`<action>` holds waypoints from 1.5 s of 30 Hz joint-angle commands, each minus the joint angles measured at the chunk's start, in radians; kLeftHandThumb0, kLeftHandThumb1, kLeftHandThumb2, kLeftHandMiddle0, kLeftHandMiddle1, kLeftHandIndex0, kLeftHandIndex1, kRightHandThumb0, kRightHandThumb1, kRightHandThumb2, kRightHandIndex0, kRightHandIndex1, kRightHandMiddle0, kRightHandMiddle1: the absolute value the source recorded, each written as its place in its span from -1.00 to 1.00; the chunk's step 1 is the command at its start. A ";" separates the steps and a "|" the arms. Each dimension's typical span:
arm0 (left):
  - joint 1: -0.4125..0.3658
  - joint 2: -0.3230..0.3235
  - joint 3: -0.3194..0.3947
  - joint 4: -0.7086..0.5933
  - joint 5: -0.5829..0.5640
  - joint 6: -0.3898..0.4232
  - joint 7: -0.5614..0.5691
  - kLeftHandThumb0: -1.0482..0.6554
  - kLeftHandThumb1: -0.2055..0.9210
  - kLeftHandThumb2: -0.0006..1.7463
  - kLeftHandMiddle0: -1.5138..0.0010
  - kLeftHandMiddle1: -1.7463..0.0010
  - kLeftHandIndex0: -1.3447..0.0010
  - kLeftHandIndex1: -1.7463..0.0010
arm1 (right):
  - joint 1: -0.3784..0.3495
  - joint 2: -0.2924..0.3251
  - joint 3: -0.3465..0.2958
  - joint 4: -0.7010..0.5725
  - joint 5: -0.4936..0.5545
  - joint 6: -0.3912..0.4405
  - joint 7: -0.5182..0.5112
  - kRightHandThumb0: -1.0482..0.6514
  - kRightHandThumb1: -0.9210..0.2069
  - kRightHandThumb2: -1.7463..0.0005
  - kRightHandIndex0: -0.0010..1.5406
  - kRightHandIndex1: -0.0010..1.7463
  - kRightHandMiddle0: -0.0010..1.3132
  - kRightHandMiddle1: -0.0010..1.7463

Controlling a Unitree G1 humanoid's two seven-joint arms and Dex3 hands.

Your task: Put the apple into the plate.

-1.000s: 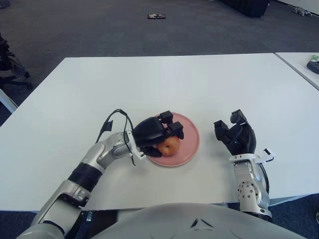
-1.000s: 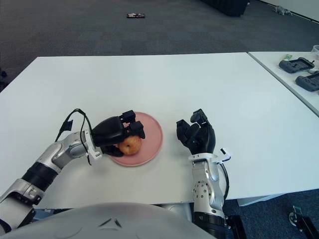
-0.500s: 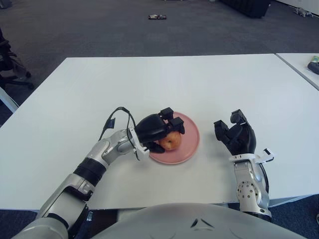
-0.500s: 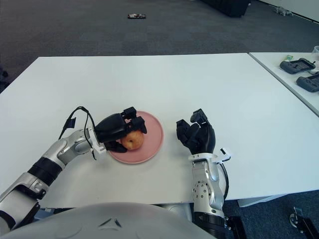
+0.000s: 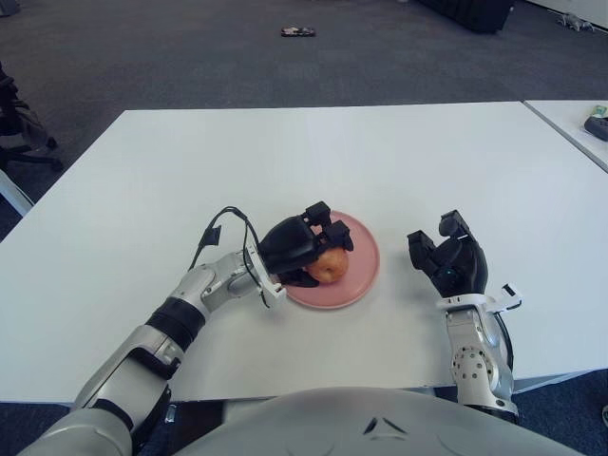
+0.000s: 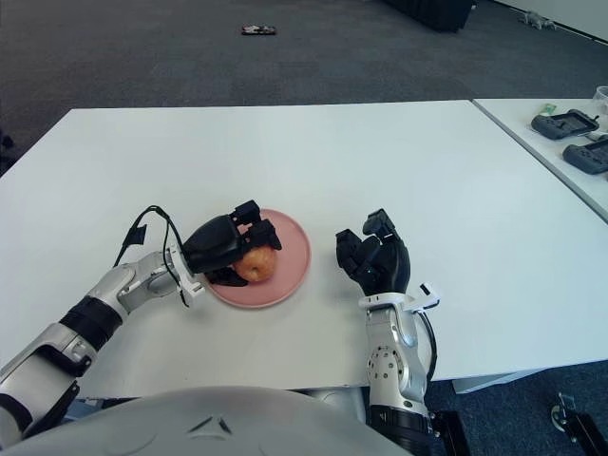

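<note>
A red-yellow apple [image 5: 330,266] sits low over the middle of the pink plate [image 5: 366,262], near the middle of the white table [image 5: 313,161]. My left hand [image 5: 321,251] reaches in from the left, its black fingers [image 5: 330,232] curled over the apple's top and the thumb under its near side. Whether the apple touches the plate is hidden by the hand. To the right of the plate, my right hand [image 5: 445,258] stays idle with its fingers curled and nothing in them.
A second white table [image 6: 570,152] stands at the right with black controllers [image 6: 568,123] on it. A small dark object [image 5: 297,31] lies on the carpet far behind. A chair [image 5: 19,123] shows at the left edge.
My left hand has carried the apple a little farther right and away from me over the plate. The forearm followed. The right hand has not moved.
</note>
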 commanded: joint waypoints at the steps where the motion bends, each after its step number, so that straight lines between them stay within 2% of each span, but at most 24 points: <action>1: -0.005 0.008 -0.015 0.016 0.032 0.031 0.017 -0.29 0.44 0.05 0.64 -0.89 0.55 -0.92 | -0.003 0.042 -0.004 -0.022 0.014 0.007 -0.009 -0.44 0.42 -0.79 0.71 1.00 0.19 1.00; 3: -0.020 0.008 -0.023 0.028 0.035 0.031 0.022 -0.43 0.33 0.09 0.85 -0.54 0.82 -0.61 | -0.003 0.042 -0.004 -0.024 0.014 0.010 -0.012 -0.44 0.42 -0.79 0.71 1.00 0.19 1.00; 4: -0.030 0.008 -0.029 0.038 0.039 0.030 0.024 -0.45 0.32 0.09 0.88 -0.47 0.85 -0.54 | -0.003 0.042 -0.005 -0.024 0.015 0.014 -0.014 -0.44 0.42 -0.79 0.71 1.00 0.19 1.00; 5: -0.038 0.008 -0.034 0.045 0.042 0.030 0.025 -0.53 0.35 0.05 0.92 -0.20 0.91 -0.33 | -0.003 0.042 -0.005 -0.025 0.016 0.016 -0.015 -0.44 0.42 -0.79 0.71 1.00 0.19 1.00; 7: -0.047 0.009 -0.042 0.054 0.047 0.031 0.030 -0.62 0.43 -0.03 0.97 0.16 0.96 -0.06 | -0.003 0.042 -0.006 -0.026 0.019 0.021 -0.017 -0.44 0.42 -0.79 0.71 1.00 0.19 1.00; 8: -0.050 0.012 -0.045 0.054 0.050 0.030 0.032 -0.63 0.44 -0.04 0.98 0.22 0.97 -0.01 | -0.004 0.042 -0.006 -0.025 0.019 0.020 -0.014 -0.44 0.42 -0.79 0.71 1.00 0.19 1.00; 9: -0.052 0.013 -0.048 0.055 0.052 0.029 0.034 -0.69 0.48 -0.09 0.98 0.41 0.98 0.16 | -0.005 0.041 -0.006 -0.024 0.019 0.020 -0.013 -0.44 0.42 -0.79 0.71 1.00 0.19 1.00; 12: -0.062 0.019 -0.052 0.058 0.040 0.025 0.021 -0.76 0.54 -0.16 0.99 0.74 0.99 0.44 | -0.006 0.040 -0.005 -0.021 0.018 0.014 -0.001 -0.44 0.42 -0.79 0.71 1.00 0.19 1.00; 15: -0.066 0.030 -0.048 0.047 0.012 0.022 -0.012 -0.83 0.55 -0.21 1.00 0.91 1.00 0.69 | -0.007 0.039 -0.005 -0.020 0.022 0.015 0.007 -0.44 0.42 -0.79 0.71 1.00 0.19 1.00; 17: -0.068 0.035 -0.046 0.045 -0.007 0.021 -0.040 -0.86 0.55 -0.24 1.00 0.96 1.00 0.81 | -0.008 0.040 -0.007 -0.020 0.028 0.021 0.007 -0.44 0.42 -0.79 0.71 1.00 0.19 1.00; 24: -0.077 0.043 -0.038 0.058 -0.073 0.013 -0.105 -0.93 0.59 -0.31 1.00 1.00 1.00 0.98 | -0.010 0.042 -0.009 -0.026 0.026 0.033 -0.009 -0.43 0.41 -0.78 0.68 1.00 0.18 1.00; 31: -0.087 0.042 -0.018 0.091 -0.117 -0.020 -0.090 -0.99 0.74 -0.46 1.00 1.00 1.00 1.00 | -0.012 0.043 -0.007 -0.025 0.018 0.024 -0.003 -0.43 0.40 -0.77 0.68 1.00 0.17 1.00; 36: -0.094 0.045 0.010 0.113 -0.154 -0.052 -0.081 -1.00 0.77 -0.50 1.00 1.00 1.00 1.00 | -0.014 0.045 -0.004 -0.026 0.010 0.019 -0.007 -0.43 0.39 -0.76 0.71 1.00 0.17 1.00; 41: -0.081 0.065 0.082 0.094 -0.282 -0.076 -0.117 -1.00 0.77 -0.51 1.00 1.00 1.00 1.00 | -0.015 0.045 -0.003 -0.028 0.005 0.021 -0.012 -0.43 0.39 -0.76 0.72 1.00 0.16 1.00; 45: -0.058 0.045 0.113 0.097 -0.343 -0.076 -0.128 -0.99 0.76 -0.53 1.00 1.00 1.00 1.00 | -0.017 0.043 -0.003 -0.027 0.006 0.024 -0.010 -0.43 0.39 -0.76 0.71 1.00 0.16 1.00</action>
